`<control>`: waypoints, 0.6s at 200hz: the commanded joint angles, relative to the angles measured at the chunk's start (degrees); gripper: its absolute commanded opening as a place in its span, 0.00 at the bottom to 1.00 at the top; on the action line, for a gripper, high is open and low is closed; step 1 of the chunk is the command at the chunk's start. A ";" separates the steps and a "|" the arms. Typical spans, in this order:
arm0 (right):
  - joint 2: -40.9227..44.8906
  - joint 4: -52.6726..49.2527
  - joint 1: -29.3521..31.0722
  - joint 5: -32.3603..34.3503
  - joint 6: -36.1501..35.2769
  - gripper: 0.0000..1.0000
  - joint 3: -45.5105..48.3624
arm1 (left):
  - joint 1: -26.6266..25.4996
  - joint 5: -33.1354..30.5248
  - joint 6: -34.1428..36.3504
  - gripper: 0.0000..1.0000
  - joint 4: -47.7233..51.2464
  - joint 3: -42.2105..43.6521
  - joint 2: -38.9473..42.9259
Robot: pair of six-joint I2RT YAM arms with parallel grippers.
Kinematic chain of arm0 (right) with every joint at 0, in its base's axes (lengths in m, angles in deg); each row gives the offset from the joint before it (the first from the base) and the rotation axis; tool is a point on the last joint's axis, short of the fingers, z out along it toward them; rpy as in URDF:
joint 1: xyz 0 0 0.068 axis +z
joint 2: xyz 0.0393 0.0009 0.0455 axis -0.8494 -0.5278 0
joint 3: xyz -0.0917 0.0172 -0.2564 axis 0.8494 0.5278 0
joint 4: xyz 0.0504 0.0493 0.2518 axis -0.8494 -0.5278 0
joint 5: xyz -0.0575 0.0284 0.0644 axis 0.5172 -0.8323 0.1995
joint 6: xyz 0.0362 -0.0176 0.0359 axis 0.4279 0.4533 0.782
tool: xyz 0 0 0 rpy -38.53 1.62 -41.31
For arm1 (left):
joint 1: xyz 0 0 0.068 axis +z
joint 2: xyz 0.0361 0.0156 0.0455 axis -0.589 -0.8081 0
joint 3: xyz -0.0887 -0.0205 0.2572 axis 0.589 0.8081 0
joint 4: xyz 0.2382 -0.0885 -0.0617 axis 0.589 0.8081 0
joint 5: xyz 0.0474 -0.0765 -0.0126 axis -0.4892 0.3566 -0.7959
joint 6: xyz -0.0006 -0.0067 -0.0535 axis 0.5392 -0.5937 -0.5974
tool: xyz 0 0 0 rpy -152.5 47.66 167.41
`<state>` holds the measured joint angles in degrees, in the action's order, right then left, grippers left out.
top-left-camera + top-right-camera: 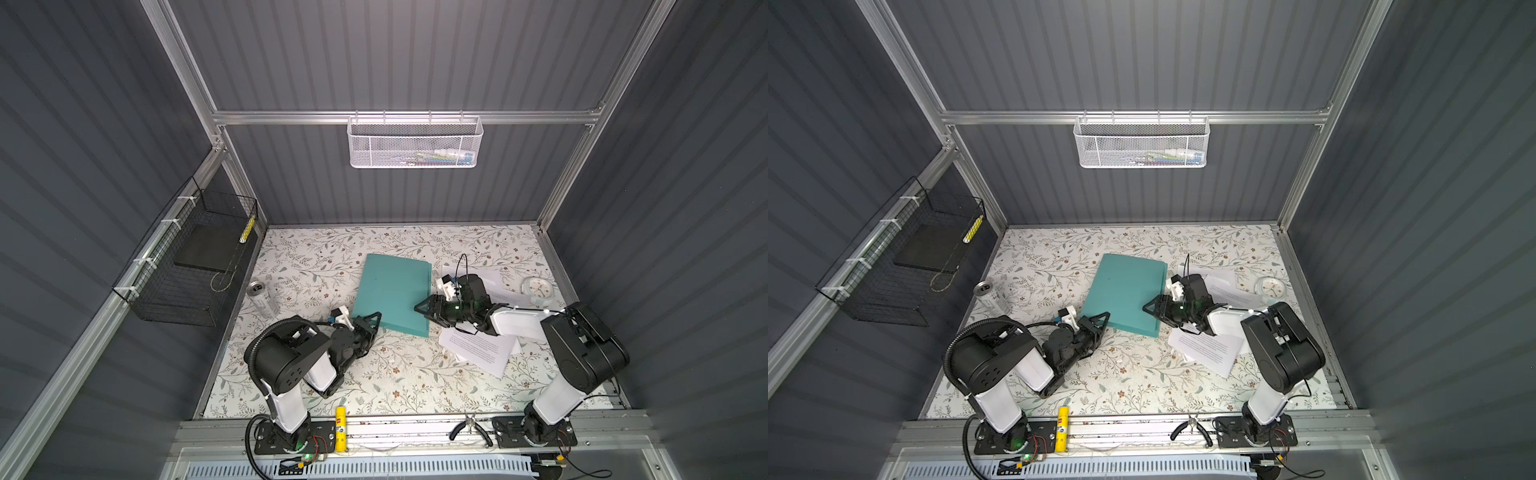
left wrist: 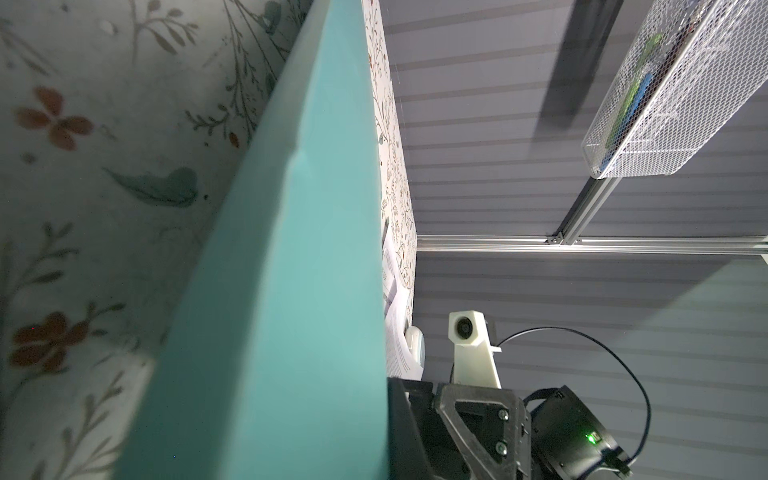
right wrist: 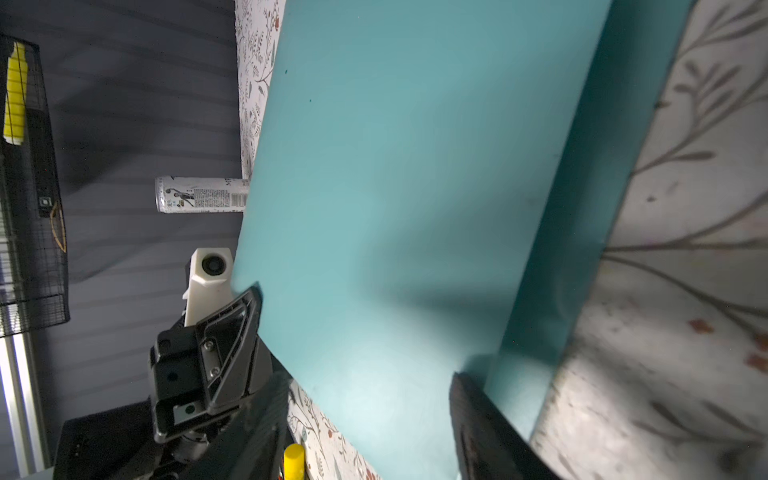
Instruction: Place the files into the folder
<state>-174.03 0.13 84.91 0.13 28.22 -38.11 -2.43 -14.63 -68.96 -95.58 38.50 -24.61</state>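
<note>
Your right gripper [image 1: 422,308] sits at the right edge of the folder [image 1: 392,286], jaws apart around the top cover [image 3: 415,208], nothing pinched yet. Close on that cover alone. Your left gripper [image 1: 374,318] is clamped on the near-left corner, so lift both together, gently. The files [image 1: 478,347] lie loose on the table [image 1: 316,374] just right of the folder, beneath that arm.

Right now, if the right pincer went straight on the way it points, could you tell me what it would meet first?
The flat teal-green card folder: the right pincer, jaws open, sits at its edge pointing across it, so its cover comes first, seemingly between the jaws; depth unclear.
</note>
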 commanded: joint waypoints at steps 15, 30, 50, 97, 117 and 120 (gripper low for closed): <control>-5.05 15.69 -0.38 -5.60 9.36 0.45 1.62 | -0.08 1.08 0.28 0.00 -1.31 0.37 1.38; -5.75 17.75 -0.48 -6.36 11.52 0.34 1.76 | -0.02 0.82 0.34 0.00 -1.18 1.25 1.54; -4.20 19.69 -1.39 -5.43 13.09 0.35 4.63 | -0.06 0.50 0.30 0.00 -1.39 2.10 1.62; 1.10 13.95 -3.10 -3.32 10.64 0.37 8.30 | -0.06 1.17 0.41 0.00 -1.20 1.85 1.65; 2.75 11.65 -3.61 -1.88 9.30 0.38 9.62 | -0.06 1.50 0.02 0.00 -1.39 1.58 1.10; 2.87 11.20 -3.63 -1.79 9.14 0.38 9.56 | -0.06 1.58 0.02 0.00 -1.39 1.56 1.02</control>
<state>-173.15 14.88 81.78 -3.36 39.55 -29.74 -2.43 -14.28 -68.96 -95.58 40.44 -23.86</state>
